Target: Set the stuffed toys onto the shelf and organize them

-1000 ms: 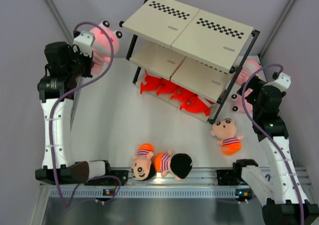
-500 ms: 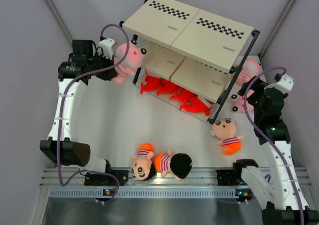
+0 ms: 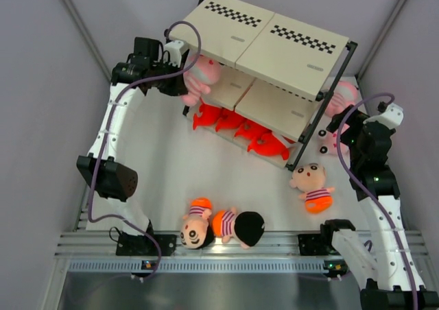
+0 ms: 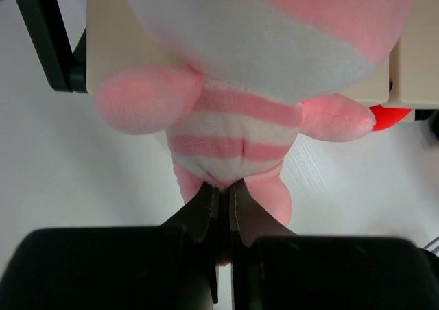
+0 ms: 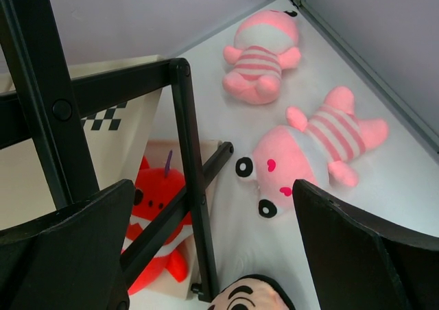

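Left hand [image 4: 221,192]: clenched on a pink striped plush animal [image 3: 202,73], pinching the fabric at the base of its body between the legs. This low grip leaves the large head leading, which suits pushing it in head first. The plush hangs clear of the table [image 3: 158,166] at the left end of the shelf [image 3: 226,32], level with the middle board and under the checkered top board. In my judgement this is the placing step, with release not yet made.

Right hand [image 5: 211,186]: released, fingers spread wide, grasping nothing. It hangs by the right end post of the shelf, facing two more pink plush animals [image 5: 260,56] [image 5: 309,156] lying on the table in the far right corner, probably its next pick.

Three boy dolls are unplaced. Two [image 3: 197,229] [image 3: 240,226] lie touching at the middle of the near edge. The third [image 3: 312,185] lies near the right foot of the shelf. Red toys [image 3: 240,128] fill the bottom tier.
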Controlling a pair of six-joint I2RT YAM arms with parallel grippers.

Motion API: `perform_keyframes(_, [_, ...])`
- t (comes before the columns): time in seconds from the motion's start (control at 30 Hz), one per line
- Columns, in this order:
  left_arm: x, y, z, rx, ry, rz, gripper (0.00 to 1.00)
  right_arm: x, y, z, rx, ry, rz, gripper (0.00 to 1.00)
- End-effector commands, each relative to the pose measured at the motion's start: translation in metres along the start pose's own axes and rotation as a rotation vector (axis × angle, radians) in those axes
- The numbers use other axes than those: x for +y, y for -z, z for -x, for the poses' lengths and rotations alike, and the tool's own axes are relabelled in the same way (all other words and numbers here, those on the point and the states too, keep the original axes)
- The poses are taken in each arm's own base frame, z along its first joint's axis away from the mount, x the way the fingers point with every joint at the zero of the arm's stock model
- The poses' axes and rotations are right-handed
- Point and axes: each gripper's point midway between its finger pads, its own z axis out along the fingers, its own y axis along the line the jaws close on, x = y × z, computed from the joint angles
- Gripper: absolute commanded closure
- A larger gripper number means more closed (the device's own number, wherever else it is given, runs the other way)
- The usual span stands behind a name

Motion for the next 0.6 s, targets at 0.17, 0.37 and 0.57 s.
perform_keyframes(0.17, [-0.016,0.003,0.051,-0.162,0.001,-0.023,0.99,0.009,0.006,0.017,-0.042,-0.039,0.04,0.01])
perform_keyframes(0.37, [-0.014,-0.017,0.044,-0.146,0.013,-0.044,0.89,0.013,0.006,0.017,-0.042,-0.045,0.058,0.01])
perform_keyframes(0.57, [-0.012,-0.027,0.047,-0.154,0.018,-0.054,0.73,0.015,0.005,0.014,-0.032,-0.042,0.07,0.01])
